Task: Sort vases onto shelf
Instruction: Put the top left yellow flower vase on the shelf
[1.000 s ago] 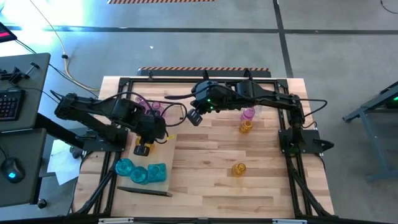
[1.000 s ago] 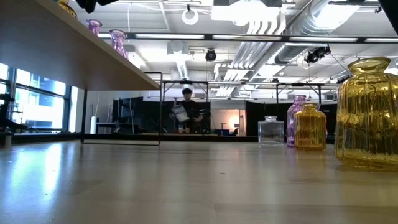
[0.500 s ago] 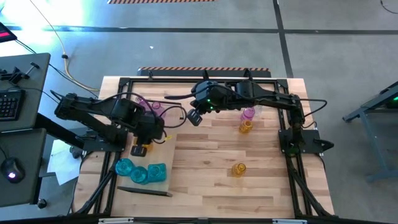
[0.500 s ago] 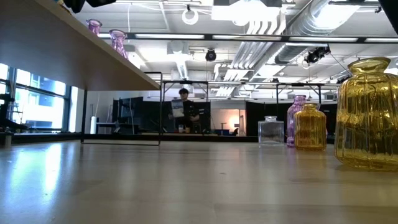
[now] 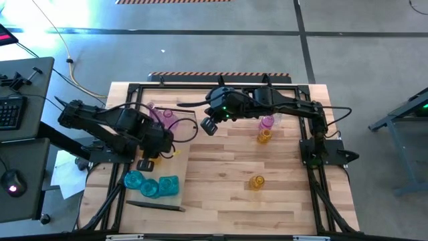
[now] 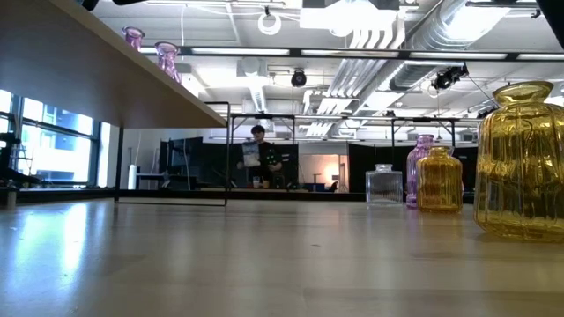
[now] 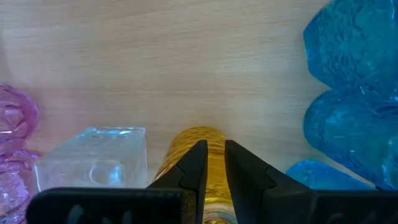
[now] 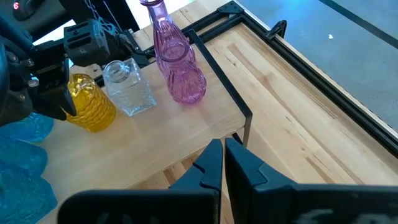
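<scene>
The shelf (image 8: pixel 186 130) is a raised light-wood board on the table's left side. On it stand two pink vases (image 8: pixel 177 65), a clear vase (image 8: pixel 127 87), an amber vase (image 8: pixel 90 102) and several teal vases (image 5: pixel 150 185). My left gripper (image 7: pixel 216 158) is over the shelf beside the teal vases, shut on the amber vase (image 7: pixel 193 146). My right gripper (image 8: pixel 222 155) hovers shut above the table by the shelf's right edge (image 5: pixel 208 126). A pink vase (image 5: pixel 267 122) and two amber vases (image 5: pixel 264 136) (image 5: pixel 257 181) stand on the tabletop. My left gripper holds the amber vase at its top (image 7: pixel 214 186), which shows in the narrow gap between the two fingers. The fingers come slanting down from above. The vase stands upright with its base (image 8: pixel 93 121) on the shelf, next to the clear vase.
The low view shows the shelf's underside (image 6: pixel 88 70), and on the tabletop amber vases (image 6: pixel 524 163) (image 6: pixel 439 180), a pink one (image 6: pixel 423 167) and a clear one (image 6: pixel 383 185). A dark bar (image 5: pixel 154 206) lies near the table's near left corner. A person stands far behind.
My left gripper has drifted a little toward the table's left and near edges, over the shelf. In the low view the amber vase and the gripper have slipped out of the picture's top left corner. My right arm has kept still.
</scene>
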### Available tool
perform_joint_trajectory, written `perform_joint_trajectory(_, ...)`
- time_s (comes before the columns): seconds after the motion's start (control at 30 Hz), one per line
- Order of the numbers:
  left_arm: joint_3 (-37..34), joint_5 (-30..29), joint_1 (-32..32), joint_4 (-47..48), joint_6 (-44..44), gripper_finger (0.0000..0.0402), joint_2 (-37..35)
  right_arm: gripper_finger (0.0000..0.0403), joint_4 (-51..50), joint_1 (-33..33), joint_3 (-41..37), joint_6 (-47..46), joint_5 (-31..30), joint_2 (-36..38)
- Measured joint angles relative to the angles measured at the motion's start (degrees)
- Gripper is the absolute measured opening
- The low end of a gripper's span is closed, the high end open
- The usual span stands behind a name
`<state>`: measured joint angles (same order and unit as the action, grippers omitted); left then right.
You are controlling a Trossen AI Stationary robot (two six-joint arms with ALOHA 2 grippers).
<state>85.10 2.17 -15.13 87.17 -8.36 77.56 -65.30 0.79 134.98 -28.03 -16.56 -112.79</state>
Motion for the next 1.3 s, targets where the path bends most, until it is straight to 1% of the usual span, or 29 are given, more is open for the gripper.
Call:
perform_joint_trajectory(0.17, 0.00, 0.07, -0.04, 0.64, -0.87, 0.0048, -0.15, 0.0000, 0.01, 0.01, 0.00, 0.00, 0.00, 0.00)
perform_joint_trajectory(0.47, -0.02, 0.07, -0.04, 1.50, -2.38, 0.0048, -2.70, 0.0000, -0.02, 0.58, 0.00, 0.02, 0.02, -0.02)
perform_joint_trajectory(0.63, -0.02, -1.03, -0.04, -1.34, -1.93, 0.0048, -2.89, 0.0000, -0.02, 0.58, 0.00, 0.02, 0.00, -0.02)
perform_joint_trajectory(0.77, -0.02, -2.95, 0.62, -5.78, 0.82, 0.0048, -2.86, 0.0000, -0.02, 0.55, 0.00, 0.04, 0.00, -0.02)
perform_joint_trajectory(0.87, -0.02, -4.58, 2.19, -7.87, 3.67, 0.0048, -2.86, 0.0000, 0.00, 0.55, 0.00, 0.04, 0.00, -0.02)
perform_joint_trajectory(0.97, -0.02, -6.60, 4.75, -7.87, 7.51, 0.0048, -2.85, 0.0000, 0.01, 0.55, 0.00, 0.03, 0.00, -0.02)
perform_joint_trajectory(1.03, -0.02, -6.86, 6.84, -7.84, 9.86, 0.0048, -2.46, 0.0000, 0.00, 0.55, 0.00, 0.02, 0.01, -0.02)
perform_joint_trajectory(1.1, -0.04, -6.34, 9.06, -7.76, 12.17, 0.0048, -2.15, 0.0000, 0.04, 0.48, 0.00, 0.02, 0.00, -0.02)
perform_joint_trajectory(1.2, 0.01, -3.33, 12.06, -7.47, 15.78, 0.0048, -1.37, 0.0000, 0.22, 0.44, 0.00, 0.03, 0.02, -0.02)
perform_joint_trajectory(1.3, 0.00, -2.62, 14.37, -7.22, 17.99, 0.0048, -0.85, 0.0000, 0.26, 0.31, 0.00, 0.04, 0.00, -0.02)
